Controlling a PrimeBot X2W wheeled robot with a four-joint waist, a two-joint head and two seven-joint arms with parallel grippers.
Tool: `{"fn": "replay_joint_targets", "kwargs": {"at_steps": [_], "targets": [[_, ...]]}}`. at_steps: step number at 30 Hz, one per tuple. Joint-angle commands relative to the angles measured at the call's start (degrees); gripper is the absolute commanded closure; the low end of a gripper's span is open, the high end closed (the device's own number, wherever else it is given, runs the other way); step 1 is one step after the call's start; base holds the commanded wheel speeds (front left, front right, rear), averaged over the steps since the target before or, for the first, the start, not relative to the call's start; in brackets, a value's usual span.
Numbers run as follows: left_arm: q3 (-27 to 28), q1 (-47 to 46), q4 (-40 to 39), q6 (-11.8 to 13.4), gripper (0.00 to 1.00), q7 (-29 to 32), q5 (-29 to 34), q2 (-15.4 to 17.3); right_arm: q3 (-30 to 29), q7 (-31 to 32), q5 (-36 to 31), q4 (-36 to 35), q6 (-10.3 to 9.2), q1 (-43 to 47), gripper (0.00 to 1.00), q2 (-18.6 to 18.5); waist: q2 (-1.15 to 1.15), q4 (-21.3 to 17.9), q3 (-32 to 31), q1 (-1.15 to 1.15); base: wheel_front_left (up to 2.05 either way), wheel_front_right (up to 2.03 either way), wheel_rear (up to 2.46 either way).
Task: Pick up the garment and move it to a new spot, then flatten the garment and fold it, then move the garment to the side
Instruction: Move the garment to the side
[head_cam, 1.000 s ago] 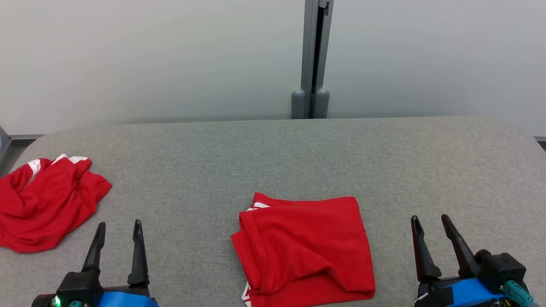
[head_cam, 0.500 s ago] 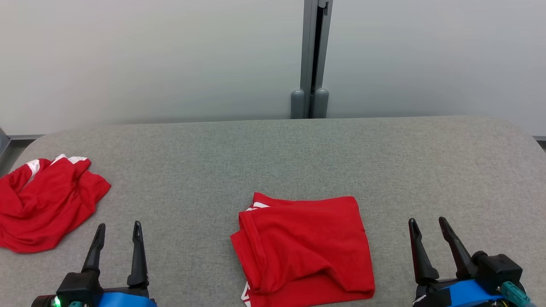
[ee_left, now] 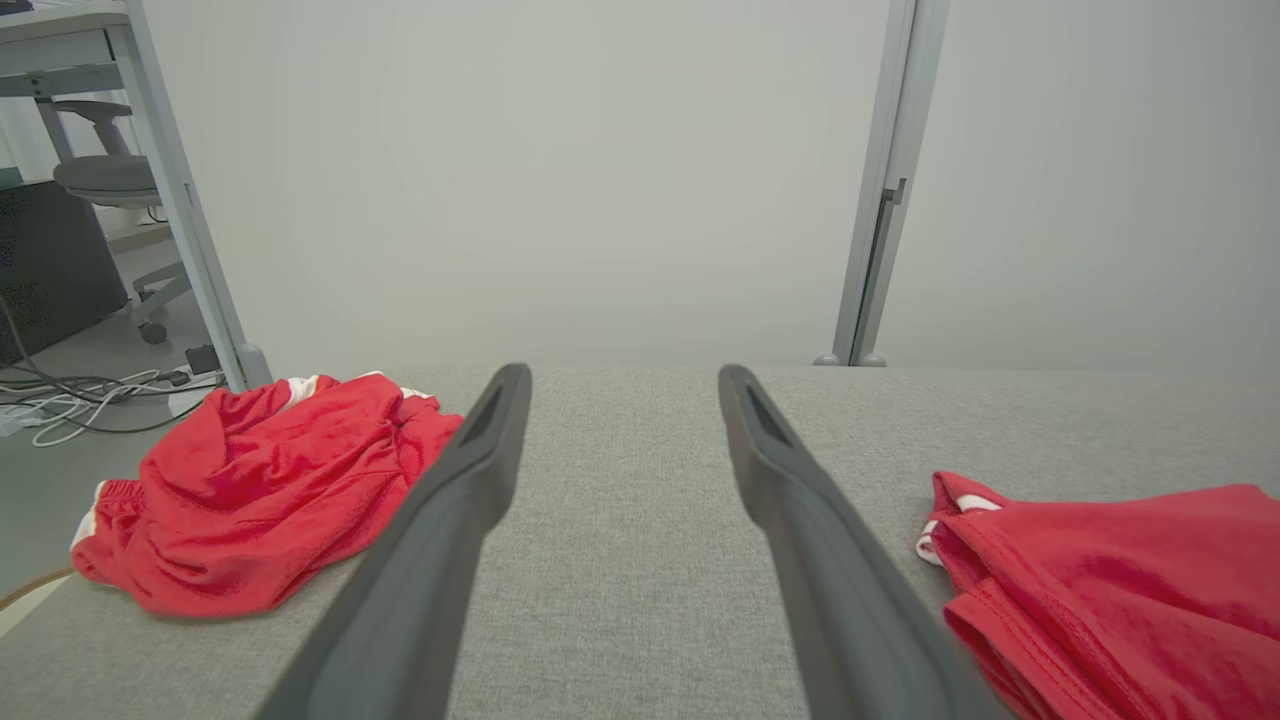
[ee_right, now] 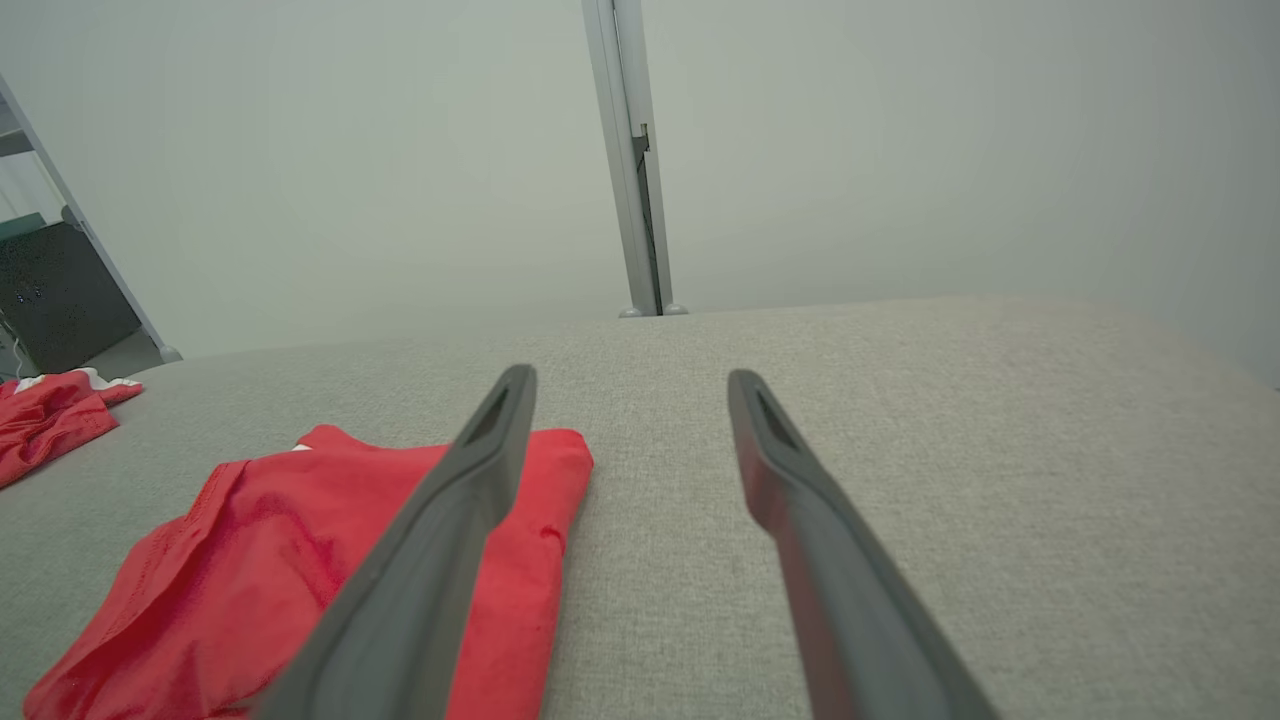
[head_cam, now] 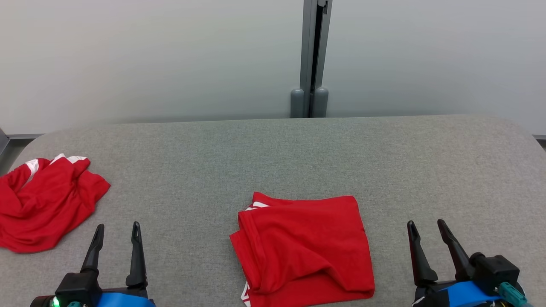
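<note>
From the head view, we are holding the left tool (head_cam: 118, 225) and the right tool (head_cam: 425, 222) low at the near edge of the worktop (head_cam: 273, 149), each with its fingers spread apart and gripping nothing. The folded garment (head_cam: 305, 245), red with a sliver of white trim, is lying between them at the near middle, well apart from both. We are judging the fold done, and we seem to be standing off on either side so the last move to the side can begin. A crumpled garment (head_cam: 47, 202) of the same red is sitting at the far left edge.

From the left wrist view, we are looking along two dark fingers (ee_left: 440, 540) with bare grey covering showing between them. The crumpled heap is lying on one side and a corner of the folded piece on the other. Past the worktop's end, an office chair (ee_left: 105, 175) and loose cables (ee_left: 80, 405) are resting on the floor (ee_left: 30, 480).

From the right wrist view, the folded piece is lying partly behind one finger, while open grey covering is stretching away on the other side, looking like free room for setting it down. The woven surface is probably dragging a little on cloth. A plain pale wall (ee_right: 300, 150) and a metal post (ee_right: 628, 150) are closing off the back.
</note>
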Motion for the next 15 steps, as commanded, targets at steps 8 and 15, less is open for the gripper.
{"fn": "replay_joint_targets", "kwargs": {"at_steps": [8, 15], "targets": [[0.26, -0.49, -0.31, 0.18, 0.0, -0.25, -0.4, 0.05, 2.3, -0.31, -2.33, 3.04, 0.01, -4.96, 0.0, 0.02, 0.0, -0.01, 0.55, 0.0, 0.0, 0.0, 0.0], [-0.56, -1.94, -0.53, 0.21, 0.0, -0.26, -0.45, -0.27, 6.39, 2.12, -3.55, 10.88, 0.01, -14.55, 0.0, -0.2, 0.0, 1.01, 2.18, 0.0, 0.0, 0.0, 0.0]]}}
